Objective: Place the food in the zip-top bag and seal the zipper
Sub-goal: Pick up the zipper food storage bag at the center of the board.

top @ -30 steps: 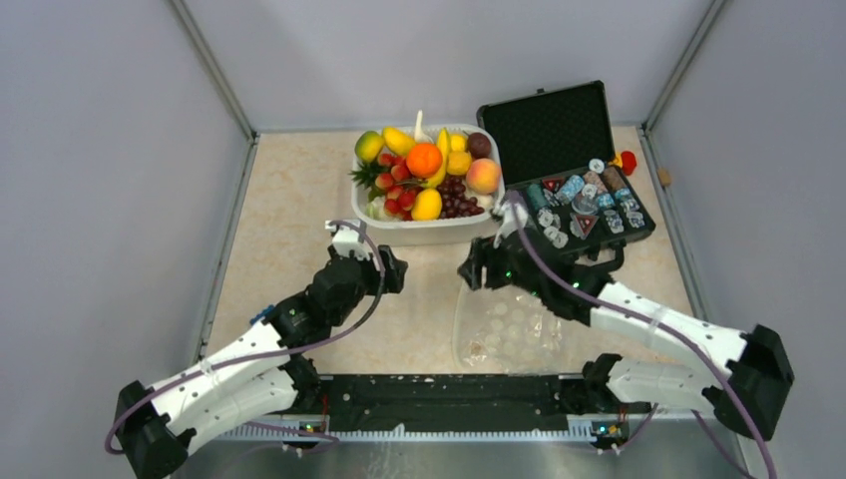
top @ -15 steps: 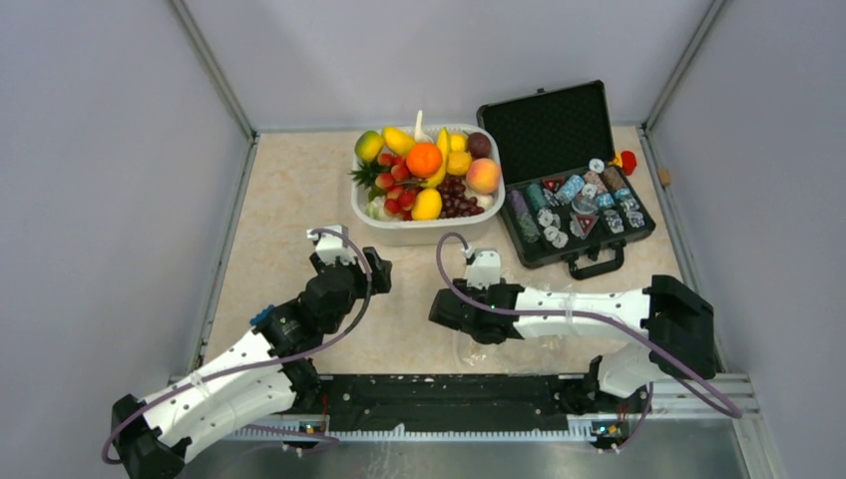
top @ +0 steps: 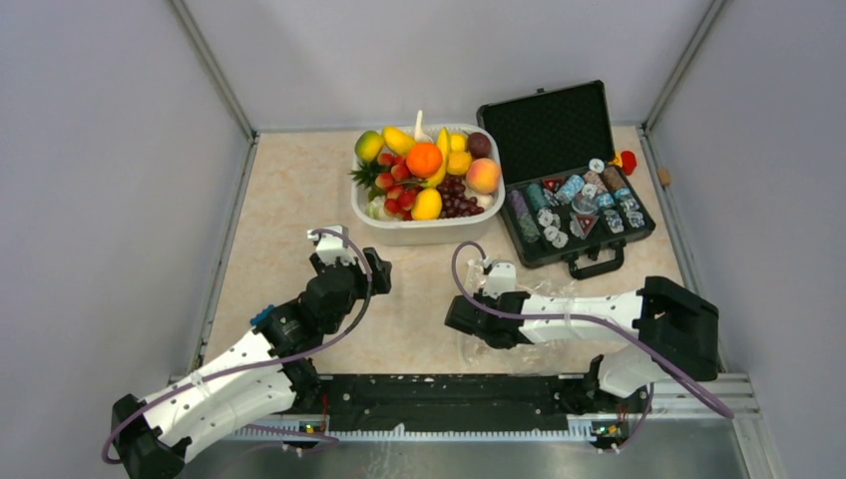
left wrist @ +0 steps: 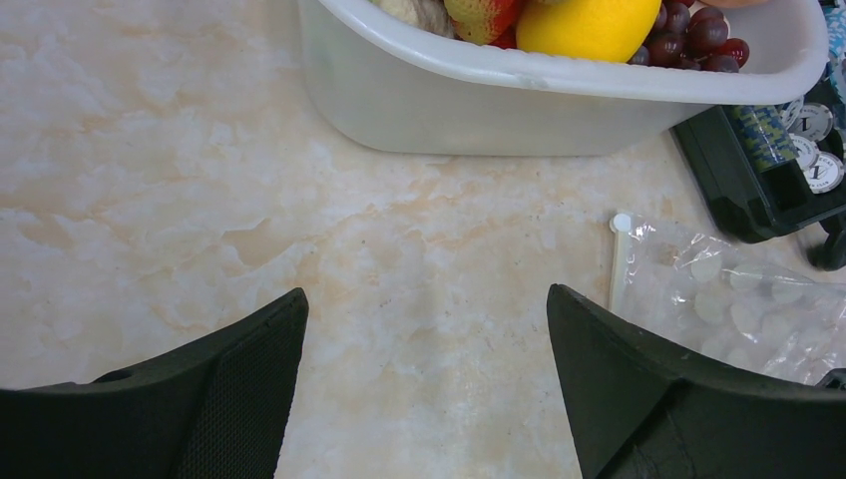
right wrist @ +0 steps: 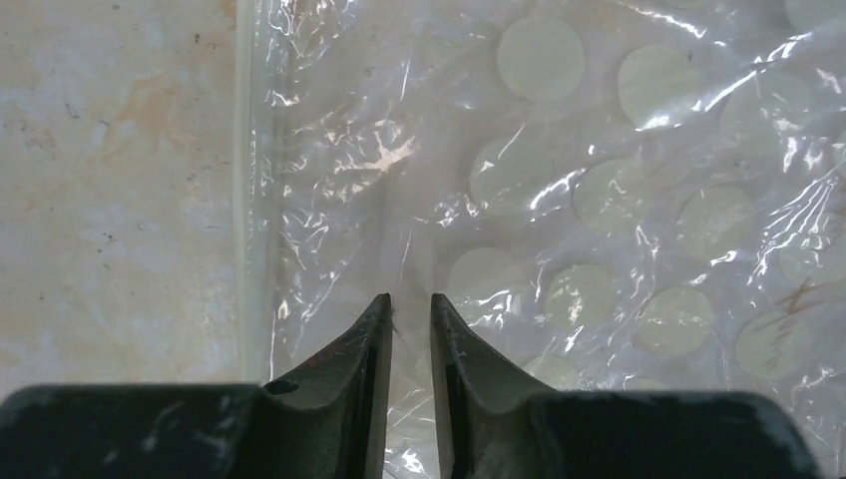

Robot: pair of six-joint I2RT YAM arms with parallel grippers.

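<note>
My right gripper (right wrist: pixel 409 309) stands nearly closed, tips on the bag (right wrist: pixel 619 200); grip on the film cannot be confirmed. The zipper (right wrist: pixel 244 200) runs parallel to these jaws, just left. My left gripper (left wrist: pixel 427 294): wide open, empty.

One bag (left wrist: pixel 718 309), one tub (top: pixel 424 237), one case (top: pixel 549 125)

Food (top: pixel 424 160) fills the tub (top: pixel 424 237), case (top: pixel 559 125) to its right, zip-top bag (right wrist: pixel 599 200) in front.

Zip-top bag (right wrist: pixel 559 180) clear w/ white dots; tub (left wrist: pixel 469 100) white; bench (left wrist: pixel 180 200) beige marbled; case (top: pixel 547 125) blk.
</note>
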